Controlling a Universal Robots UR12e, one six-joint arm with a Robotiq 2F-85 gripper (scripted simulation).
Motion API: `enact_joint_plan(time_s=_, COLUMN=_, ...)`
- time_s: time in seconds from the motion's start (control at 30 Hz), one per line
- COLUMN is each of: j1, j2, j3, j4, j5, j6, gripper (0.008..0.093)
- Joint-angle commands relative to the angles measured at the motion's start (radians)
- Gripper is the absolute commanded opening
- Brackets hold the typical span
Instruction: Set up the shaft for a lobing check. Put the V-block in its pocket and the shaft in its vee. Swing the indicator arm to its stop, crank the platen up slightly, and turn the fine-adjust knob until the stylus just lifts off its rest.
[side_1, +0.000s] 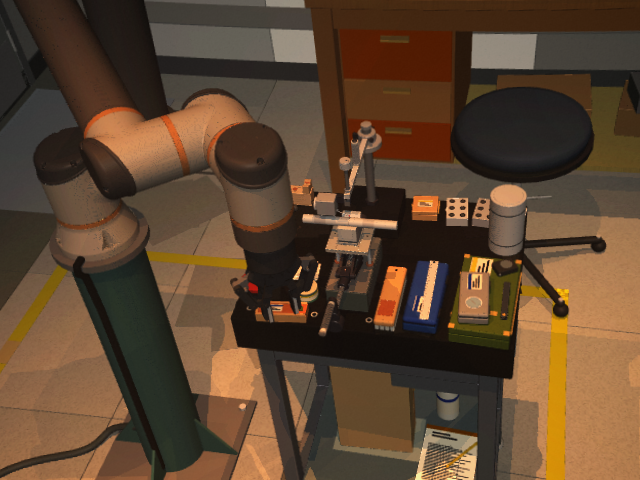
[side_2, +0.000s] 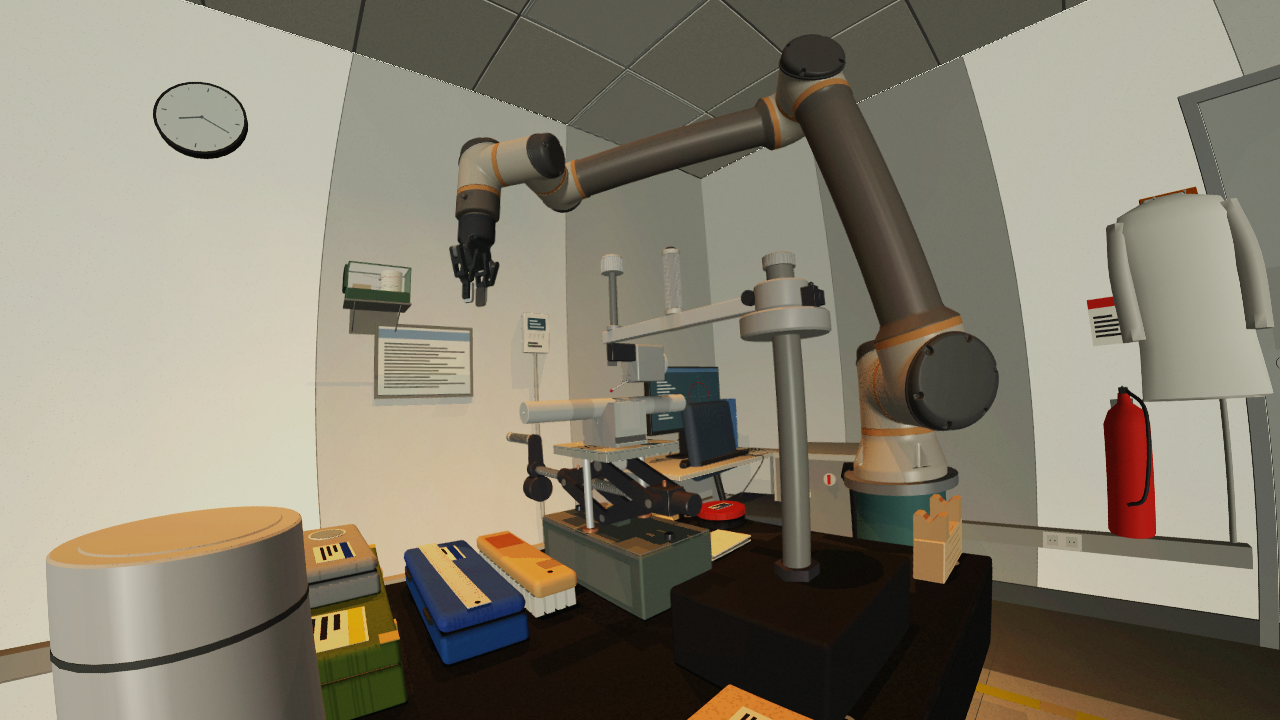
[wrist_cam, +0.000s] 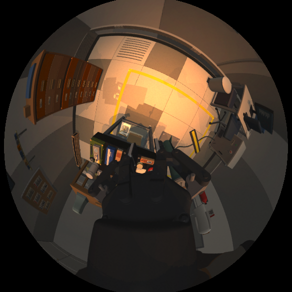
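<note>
The pale shaft (side_1: 349, 221) lies across the V-block (side_1: 348, 235), which sits on the platen of the scissor lift (side_1: 354, 268). The indicator arm (side_2: 685, 319) reaches from its grey post (side_2: 788, 421) over the shaft, with the indicator head (side_2: 643, 364) just above it. The lift's crank handle (side_1: 328, 317) sticks out toward the table's front edge. My gripper (side_2: 474, 285) hangs high above the table's front left corner, well away from the lift; it is partly open and holds nothing.
Behind the table stand a wooden drawer cabinet (side_1: 397, 88) and a black stool (side_1: 522, 132). On the table lie an orange brush (side_1: 390, 296), a blue case (side_1: 426, 295), a green box (side_1: 486, 299), a grey canister (side_1: 507, 220), drilled blocks (side_1: 457, 211) and a small orange box (side_1: 282, 312).
</note>
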Motion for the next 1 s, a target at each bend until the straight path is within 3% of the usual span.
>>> enact_joint_plan(time_s=0.0, j1=0.0, j2=0.001, j3=-0.002, j4=0.002, j5=0.001, j6=0.005, gripper=0.042)
enact_joint_plan(time_s=0.47, j1=-0.012, j2=0.04, j3=-0.044, j4=0.107, j5=0.034, j6=0.203, gripper=0.042)
enact_joint_plan(time_s=0.97, j1=-0.04, j2=0.142, j3=-0.156, j4=0.385, j5=0.121, j6=0.728, gripper=0.042)
